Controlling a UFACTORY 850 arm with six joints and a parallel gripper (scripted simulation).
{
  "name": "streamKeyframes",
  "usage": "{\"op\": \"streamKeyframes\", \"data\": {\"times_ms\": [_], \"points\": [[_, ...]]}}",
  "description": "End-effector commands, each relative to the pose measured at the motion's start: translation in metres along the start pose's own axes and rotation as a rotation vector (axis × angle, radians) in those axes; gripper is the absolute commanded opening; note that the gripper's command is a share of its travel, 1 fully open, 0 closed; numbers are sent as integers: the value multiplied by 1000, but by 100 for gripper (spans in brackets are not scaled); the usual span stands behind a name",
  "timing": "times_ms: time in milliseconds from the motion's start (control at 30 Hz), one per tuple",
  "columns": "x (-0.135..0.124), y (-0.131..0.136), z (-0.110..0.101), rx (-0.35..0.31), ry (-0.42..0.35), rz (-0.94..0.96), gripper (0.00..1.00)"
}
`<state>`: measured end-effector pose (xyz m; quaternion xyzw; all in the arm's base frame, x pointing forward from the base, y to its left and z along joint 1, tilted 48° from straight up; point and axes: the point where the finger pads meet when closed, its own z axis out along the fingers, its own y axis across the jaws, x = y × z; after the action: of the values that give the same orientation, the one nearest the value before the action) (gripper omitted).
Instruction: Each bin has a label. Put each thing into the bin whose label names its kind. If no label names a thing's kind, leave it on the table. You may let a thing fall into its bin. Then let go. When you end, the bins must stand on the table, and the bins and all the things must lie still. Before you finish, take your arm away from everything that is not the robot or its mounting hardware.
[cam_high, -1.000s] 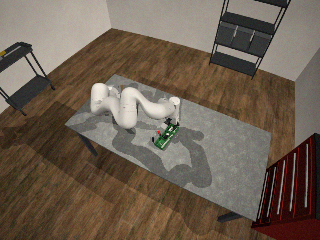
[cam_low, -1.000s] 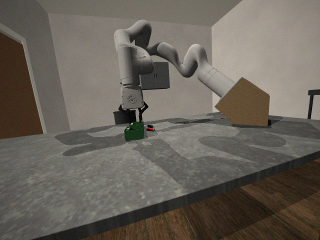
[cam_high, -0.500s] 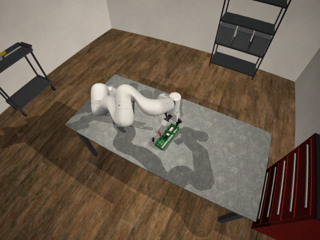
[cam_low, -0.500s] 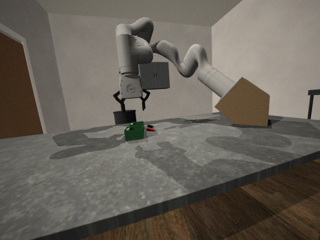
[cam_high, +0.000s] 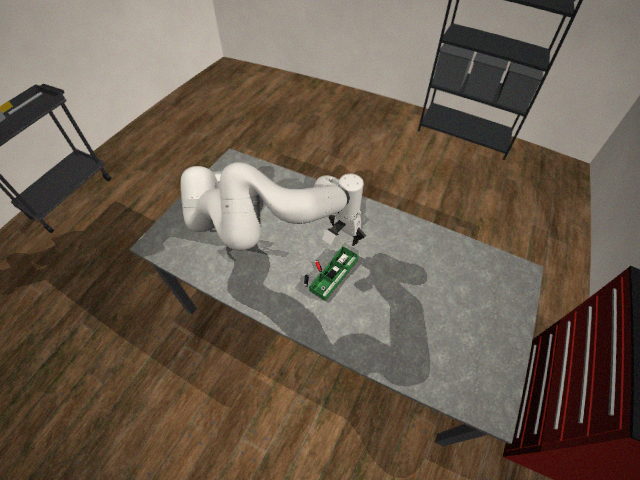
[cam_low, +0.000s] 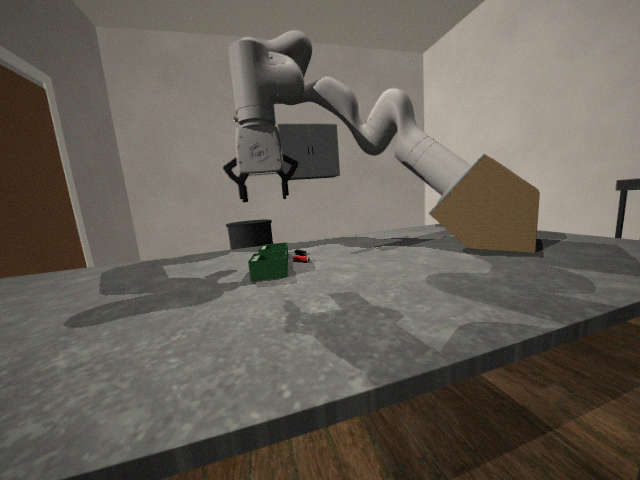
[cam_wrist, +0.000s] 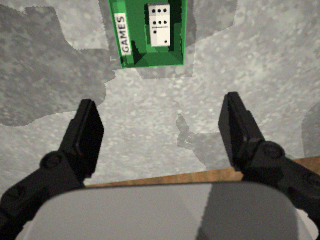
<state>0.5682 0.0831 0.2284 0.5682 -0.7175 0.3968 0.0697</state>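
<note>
A row of green bins (cam_high: 353, 256) (cam_low: 268, 266) stands in the middle of the grey table (cam_high: 465, 335). In the wrist view its end bin (cam_wrist: 115, 47) is labelled GAMES and holds a white domino (cam_wrist: 160, 25) (cam_high: 344, 256) lying flat. My gripper (cam_high: 346, 235) (cam_low: 262, 195) (cam_wrist: 159, 111) is open and empty. It hangs well above the table, just beyond the GAMES end of the row. A small red thing (cam_high: 318, 265) (cam_low: 300, 256) and a small black thing (cam_high: 306, 280) lie on the table beside the bins.
The arm's tan base block (cam_low: 488, 206) sits at the table's far side. A dark round container (cam_low: 249, 233) shows behind the bins. A black shelf (cam_high: 491, 77), a grey cart (cam_high: 41, 155) and a red tool cabinet (cam_high: 584, 372) stand on the floor around the table.
</note>
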Motion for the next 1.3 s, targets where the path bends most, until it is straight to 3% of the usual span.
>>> {"op": "streamKeyframes", "data": {"times_ms": [0, 133, 1267], "points": [[0, -1, -17, 1, -1, 1, 100], [0, -1, -32, 1, -1, 1, 100], [0, 0, -32, 1, 0, 1, 100]]}}
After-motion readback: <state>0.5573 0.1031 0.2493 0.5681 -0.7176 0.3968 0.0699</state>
